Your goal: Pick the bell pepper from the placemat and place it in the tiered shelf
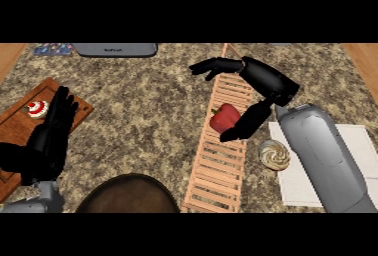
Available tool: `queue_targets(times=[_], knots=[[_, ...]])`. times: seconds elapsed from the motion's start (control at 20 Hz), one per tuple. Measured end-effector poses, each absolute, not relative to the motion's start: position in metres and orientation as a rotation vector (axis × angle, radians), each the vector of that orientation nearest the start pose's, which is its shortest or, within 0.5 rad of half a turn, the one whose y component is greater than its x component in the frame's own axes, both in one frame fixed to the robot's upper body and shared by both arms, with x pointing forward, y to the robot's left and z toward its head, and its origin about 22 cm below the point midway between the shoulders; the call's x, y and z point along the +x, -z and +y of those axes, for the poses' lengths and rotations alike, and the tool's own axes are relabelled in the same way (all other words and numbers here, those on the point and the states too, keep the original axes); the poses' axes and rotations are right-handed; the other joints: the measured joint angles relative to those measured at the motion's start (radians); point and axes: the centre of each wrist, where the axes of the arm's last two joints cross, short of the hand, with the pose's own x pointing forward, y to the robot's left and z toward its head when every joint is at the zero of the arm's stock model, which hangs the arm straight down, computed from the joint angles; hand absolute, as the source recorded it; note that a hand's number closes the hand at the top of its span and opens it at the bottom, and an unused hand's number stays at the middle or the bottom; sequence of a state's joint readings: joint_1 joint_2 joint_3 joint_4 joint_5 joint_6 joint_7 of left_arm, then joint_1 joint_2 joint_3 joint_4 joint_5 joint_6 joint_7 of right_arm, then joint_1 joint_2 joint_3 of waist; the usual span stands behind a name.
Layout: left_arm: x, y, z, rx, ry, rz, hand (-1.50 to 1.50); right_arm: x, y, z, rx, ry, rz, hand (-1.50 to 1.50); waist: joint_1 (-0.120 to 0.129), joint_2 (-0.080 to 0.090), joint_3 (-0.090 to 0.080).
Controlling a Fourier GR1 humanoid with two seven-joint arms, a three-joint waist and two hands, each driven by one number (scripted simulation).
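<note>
Looks like the placing step, close to its end. Off the mat (347,150) already and lying on the slats of the shelf (221,170), about midway along: the pepper (224,117). Spread wide above it, the right hand (258,80), with fingers (210,67) stretched to the far left over the shelf's far end and the thumb (244,125) slanting down the pepper's right side. Cannot tell whether that thumb touches the pepper or only lies just beside it. Nothing curled round the pepper, so judged as let go or nearly so.

Next, probably: lift the right hand straight up and draw it back to the right and near. Calls for clearing the thumb without nudging the pepper, since a rounded thing on slats may roll.

Narrow shelf, with long edges close on either side of the pepper, so little margin there. Just right of the shelf, on the mat's left edge, a bun (275,154) beside the forearm's path; mind it on the way back. Open counter left of the shelf. Near and left, a bowl (129,192), well apart. At the left edge, resting open with fingers up above a board (15,125), the left hand (52,130).
</note>
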State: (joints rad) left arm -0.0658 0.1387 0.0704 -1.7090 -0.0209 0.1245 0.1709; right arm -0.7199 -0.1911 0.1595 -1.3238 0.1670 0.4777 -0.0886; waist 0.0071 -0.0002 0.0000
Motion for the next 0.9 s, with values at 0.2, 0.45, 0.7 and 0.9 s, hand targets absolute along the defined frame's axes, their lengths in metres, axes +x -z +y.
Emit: queue_targets(times=[0.2, 0.45, 0.7, 0.9], knots=[[0.259, -0.058, 0.27, 0.24, -0.031, -1.603, 0.0, 0.374, -0.157, -0.156, 0.324, -1.039, -1.875, -1.5, -0.002, 0.0, 0.0], [0.259, -0.061, 0.27, 0.245, -0.034, -1.604, 0.0, 0.385, -0.183, -0.181, 0.396, -0.905, -1.882, -1.5, -0.004, -0.001, 0.0], [0.258, -0.055, 0.271, 0.243, -0.038, -1.603, 0.0, 0.403, -0.206, -0.221, 0.34, -0.768, -1.869, -1.5, -0.001, 0.001, 0.0], [0.258, -0.055, 0.267, 0.238, -0.032, -1.611, 0.0, 0.42, -0.222, -0.265, 0.277, -0.686, -1.819, -1.5, 0.006, 0.004, 0.0]])
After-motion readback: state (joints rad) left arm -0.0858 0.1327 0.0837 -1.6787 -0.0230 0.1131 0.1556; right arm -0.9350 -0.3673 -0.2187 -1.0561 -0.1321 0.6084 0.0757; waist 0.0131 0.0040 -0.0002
